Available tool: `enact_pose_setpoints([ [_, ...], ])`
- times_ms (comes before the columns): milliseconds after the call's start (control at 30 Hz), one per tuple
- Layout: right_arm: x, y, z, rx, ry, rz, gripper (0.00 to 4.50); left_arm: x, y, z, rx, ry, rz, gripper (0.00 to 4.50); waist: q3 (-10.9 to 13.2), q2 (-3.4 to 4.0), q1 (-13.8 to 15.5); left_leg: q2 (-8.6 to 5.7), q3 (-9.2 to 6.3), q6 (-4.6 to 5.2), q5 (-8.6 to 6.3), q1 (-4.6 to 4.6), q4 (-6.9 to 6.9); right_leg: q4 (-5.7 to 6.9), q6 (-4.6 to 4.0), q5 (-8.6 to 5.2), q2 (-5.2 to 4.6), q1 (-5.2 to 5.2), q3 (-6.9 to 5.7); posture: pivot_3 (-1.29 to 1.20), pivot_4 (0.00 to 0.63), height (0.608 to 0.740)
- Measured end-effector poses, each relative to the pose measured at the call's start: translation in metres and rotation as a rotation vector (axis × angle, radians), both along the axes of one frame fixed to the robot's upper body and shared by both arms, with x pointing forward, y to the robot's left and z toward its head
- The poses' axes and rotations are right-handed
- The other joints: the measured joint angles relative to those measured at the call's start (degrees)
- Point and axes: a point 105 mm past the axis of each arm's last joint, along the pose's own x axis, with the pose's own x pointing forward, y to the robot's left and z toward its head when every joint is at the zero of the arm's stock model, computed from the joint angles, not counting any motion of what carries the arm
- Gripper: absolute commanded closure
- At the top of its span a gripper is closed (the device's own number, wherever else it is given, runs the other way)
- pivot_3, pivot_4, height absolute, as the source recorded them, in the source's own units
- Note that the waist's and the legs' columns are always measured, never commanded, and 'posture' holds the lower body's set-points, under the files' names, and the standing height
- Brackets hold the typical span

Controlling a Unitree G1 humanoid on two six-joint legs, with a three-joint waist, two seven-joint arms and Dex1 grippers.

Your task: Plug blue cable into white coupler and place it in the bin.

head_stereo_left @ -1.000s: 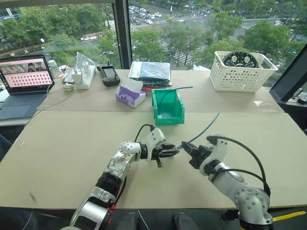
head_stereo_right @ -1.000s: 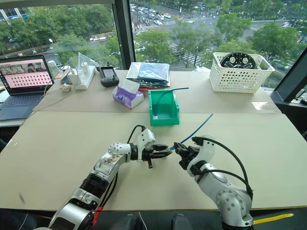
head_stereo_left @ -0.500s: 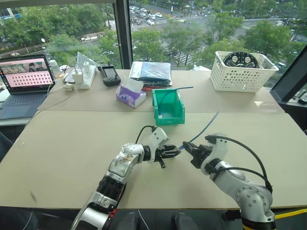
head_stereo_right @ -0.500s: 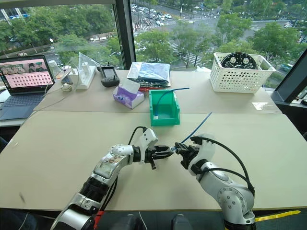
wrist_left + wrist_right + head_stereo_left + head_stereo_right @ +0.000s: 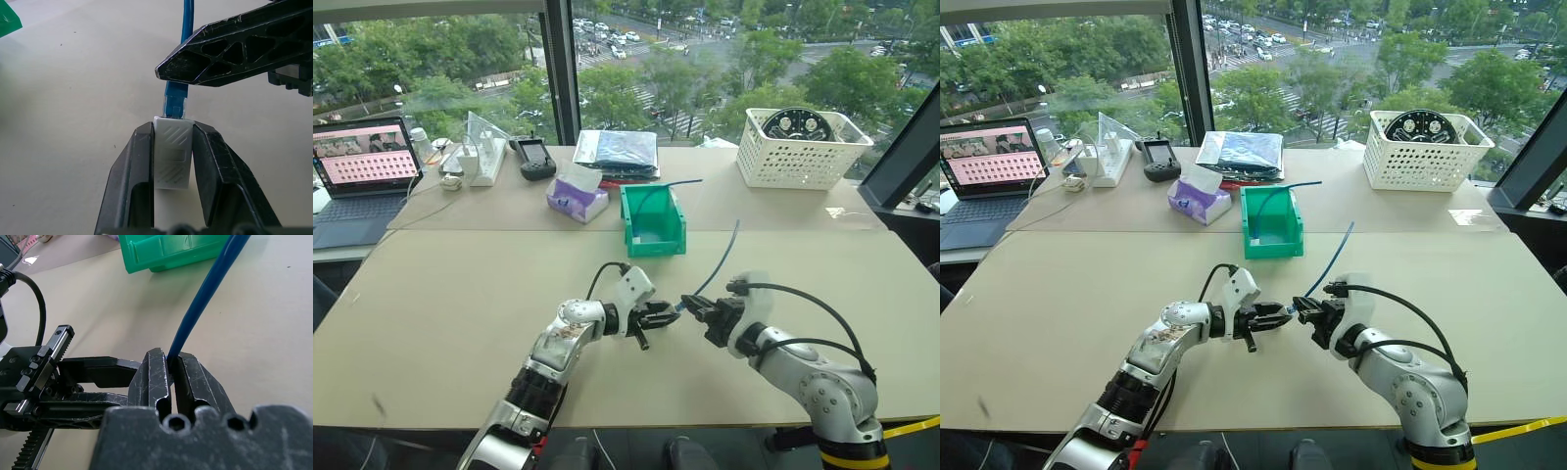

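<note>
Jaws of left gripper [image 5: 171, 147] clamped on white coupler [image 5: 171, 152], ribbed; right gripper [image 5: 169, 364] pinching blue cable [image 5: 208, 289], plug at coupler's mouth, seating unclear; both above table [image 5: 440, 294], green bin [image 5: 653, 220] beyond

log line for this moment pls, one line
stage: plugging | left gripper: shut on coupler | right gripper: shut on cable | plug at coupler mouth | bin: behind, holds another cable

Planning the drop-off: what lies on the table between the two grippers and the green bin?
Bare tabletop in the right eye view; only the blue cable rises above it toward the bin.
</note>
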Motion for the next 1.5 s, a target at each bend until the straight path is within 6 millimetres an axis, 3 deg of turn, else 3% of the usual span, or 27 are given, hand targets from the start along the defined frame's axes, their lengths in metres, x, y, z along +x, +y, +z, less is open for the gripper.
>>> enact_pose_setpoints([
  [67,0.001,0.001,0.0,0.004,-0.003,-0.004,4.5,0.0,0.001,0.0,0.002,-0.003,0.003,3.82,0.0,0.0,-0.1,0.01,0.0,0.0,0.0,0.0,0.0,0.01,-0.01,-0.01,0.02,-0.01,0.0,0.0,0.15,0.74],
  [133,0.002,0.002,0.0,0.01,-0.005,0.001,4.5,0.001,0.002,0.0,0.004,-0.004,0.006,2.83,0.0,0.0,-0.2,0.02,0.01,0.0,0.0,0.0,0.0,0.02,-0.02,0.0,0.03,-0.03,0.02,0.0,0.15,0.74],
  [300,0.01,-0.008,0.003,0.058,-0.002,-0.025,4.5,-0.001,-0.007,0.031,-0.074,-0.083,-0.04,1.11,0.0,0.01,-0.1,0.03,0.04,0.0,0.0,-0.01,0.01,0.03,-0.04,0.02,0.04,-0.07,0.07,0.0,0.15,0.74],
  [400,0.019,-0.03,0.022,0.089,-0.034,-0.073,4.5,-0.001,-0.005,0.035,-0.094,-0.08,-0.05,0.05,0.1,0.16,0.1,-0.02,0.05,0.0,0.0,-0.11,0.02,0.04,-0.03,0.03,0.01,-0.15,0.08,0.0,0.15,0.74],
  [433,0.023,-0.04,0.031,0.097,-0.059,-0.096,4.5,-0.001,-0.003,0.034,-0.085,-0.08,-0.049,0.05,0.1,0.17,0.1,-0.03,0.05,0.0,0.0,-0.16,0.03,0.04,-0.03,0.03,0.01,-0.18,0.09,0.0,0.15,0.74],
  [500,0.032,-0.066,0.072,0.128,-0.161,-0.153,4.5,0.001,0.005,0.031,-0.057,-0.085,-0.043,0.05,0.1,0.17,0.1,-0.04,0.04,0.0,0.0,-0.18,0.02,0.03,-0.22,0.15,0.01,-0.18,0.08,0.0,0.15,0.74],
  [600,0.038,-0.079,0.108,0.166,-0.258,-0.18,4.5,0.003,0.012,0.03,-0.038,-0.1,-0.033,0.05,0.1,0.17,0.1,-0.03,0.01,0.01,0.0,-0.19,-0.03,0.01,-0.27,0.16,0.04,-0.18,0.04,0.0,0.15,0.74],
  [833,0.07,-0.043,0.145,0.126,-0.328,-0.047,4.5,0.008,0.035,0.035,-0.083,-0.103,0.047,0.05,0.1,0.22,-0.3,-0.02,0.08,0.01,0.0,-0.2,-0.01,0.03,-0.39,0.24,0.05,-0.25,0.08,0.0,0.15,0.74],
  [1067,0.133,0.001,0.143,-0.129,-0.405,0.049,4.5,0.025,0.064,0.051,-0.09,-0.153,0.268,0.05,0.1,0.23,-0.3,-0.08,0.11,0.01,0.01,-0.2,-0.02,0.03,-0.42,0.27,0.04,-0.25,0.07,0.0,0.15,0.74],
  [1267,0.165,0.016,0.126,-0.248,-0.423,0.078,4.5,0.025,0.077,0.055,-0.081,-0.177,0.355,0.05,0.2,0.25,-0.1,-0.12,0.04,-0.01,0.0,-0.34,-0.11,0.04,-0.45,0.3,-0.01,-0.39,0.0,0.0,0.15,0.74],
  [1333,0.172,0.019,0.119,-0.282,-0.418,0.083,3.63,0.022,0.079,0.057,-0.072,-0.183,0.375,0.0,0.2,0.26,-0.2,-0.13,0.03,-0.03,-0.01,-0.34,-0.16,0.04,-0.46,0.31,-0.02,-0.38,0.01,0.0,0.15,0.74],
  [1400,0.175,0.02,0.114,-0.297,-0.414,0.096,3.07,0.019,0.081,0.058,-0.066,-0.191,0.396,0.0,0.2,0.27,-0.2,-0.13,0.01,-0.04,-0.02,-0.34,-0.22,0.05,-0.46,0.32,-0.02,-0.38,0.0,0.0,0.15,0.74],
  [1500,0.175,0.021,0.119,-0.272,-0.429,0.115,2.09,0.019,0.085,0.057,-0.052,-0.188,0.428,0.0,0.2,0.31,-0.2,-0.13,0.01,-0.07,0.0,-0.33,-0.29,0.05,-0.47,0.32,-0.02,-0.43,0.01,0.0,0.15,0.74],
])
